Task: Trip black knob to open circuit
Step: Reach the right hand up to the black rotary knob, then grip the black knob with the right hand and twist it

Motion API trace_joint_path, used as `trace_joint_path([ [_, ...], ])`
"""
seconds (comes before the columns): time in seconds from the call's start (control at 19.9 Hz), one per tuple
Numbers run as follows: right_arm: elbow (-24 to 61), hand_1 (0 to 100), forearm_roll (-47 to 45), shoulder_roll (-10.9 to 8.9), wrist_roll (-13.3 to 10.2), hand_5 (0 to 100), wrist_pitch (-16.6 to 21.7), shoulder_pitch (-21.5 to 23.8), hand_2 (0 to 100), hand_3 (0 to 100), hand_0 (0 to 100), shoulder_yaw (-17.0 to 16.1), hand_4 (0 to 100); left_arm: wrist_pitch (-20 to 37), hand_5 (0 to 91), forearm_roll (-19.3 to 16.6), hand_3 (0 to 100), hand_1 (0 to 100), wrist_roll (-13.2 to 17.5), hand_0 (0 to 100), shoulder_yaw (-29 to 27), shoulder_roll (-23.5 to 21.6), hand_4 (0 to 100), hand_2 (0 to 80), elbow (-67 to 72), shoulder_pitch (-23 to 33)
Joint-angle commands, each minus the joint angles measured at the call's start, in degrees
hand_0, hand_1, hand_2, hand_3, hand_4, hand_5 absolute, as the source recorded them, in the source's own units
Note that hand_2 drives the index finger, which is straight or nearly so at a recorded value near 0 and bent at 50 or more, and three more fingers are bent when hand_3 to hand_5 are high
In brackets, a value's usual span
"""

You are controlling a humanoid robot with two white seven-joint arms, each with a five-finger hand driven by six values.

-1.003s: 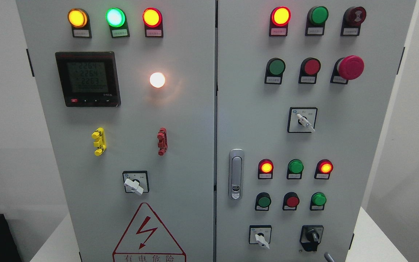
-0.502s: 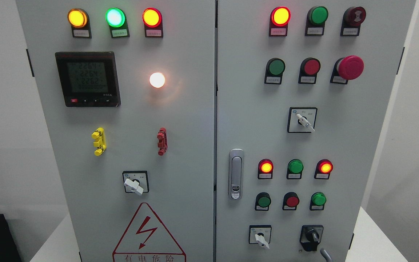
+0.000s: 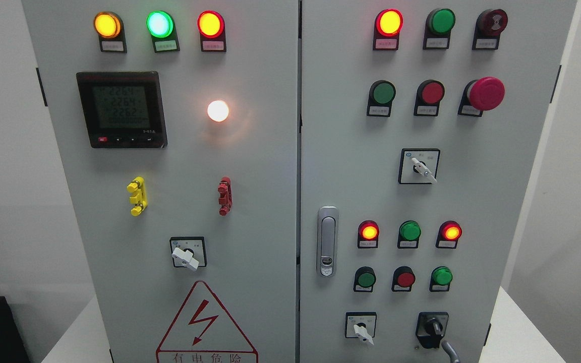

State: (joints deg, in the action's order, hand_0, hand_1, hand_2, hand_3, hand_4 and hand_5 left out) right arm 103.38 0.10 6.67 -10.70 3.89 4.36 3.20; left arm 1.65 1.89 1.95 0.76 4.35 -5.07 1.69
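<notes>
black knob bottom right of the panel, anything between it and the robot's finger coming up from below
Nothing visible does. Only a grey fingertip shows at the bottom edge, just right of and below the black knob. The panel between them is bare, and the white selector switch sits well to the knob's left.

1. Cabinet doors: two, left door point(image 3: 250, 166) and right door point(image 3: 487, 201).
2. White-handled switches: three point(image 3: 185, 258) point(image 3: 423, 169) point(image 3: 362, 333).
3. Black knob point(image 3: 433, 328): one.
4. Meter point(image 3: 121, 109): one.
5. Red mushroom button point(image 3: 485, 93): one.
6. Door latch point(image 3: 327, 241): one.
7. Warning triangle point(image 3: 205, 322): one.
</notes>
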Motion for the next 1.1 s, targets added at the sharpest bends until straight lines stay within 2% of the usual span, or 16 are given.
trace_joint_path([
  [0.0,0.86,96,-0.01,0.28,0.42,84,0.24,-0.75,0,100,88,1.02,97,-0.07,0.0,0.14,0,39,-0.02,12,-0.05,0.05,0,0.0,0.06,-0.02],
  [1.05,1.12,96,0.16,0.72,0.33,84,-0.46,-0.84,0,100,88,4.18,96,-0.07,0.0,0.14,0,39,-0.02,12,-0.05,0.05,0,0.0,0.06,-0.02],
])
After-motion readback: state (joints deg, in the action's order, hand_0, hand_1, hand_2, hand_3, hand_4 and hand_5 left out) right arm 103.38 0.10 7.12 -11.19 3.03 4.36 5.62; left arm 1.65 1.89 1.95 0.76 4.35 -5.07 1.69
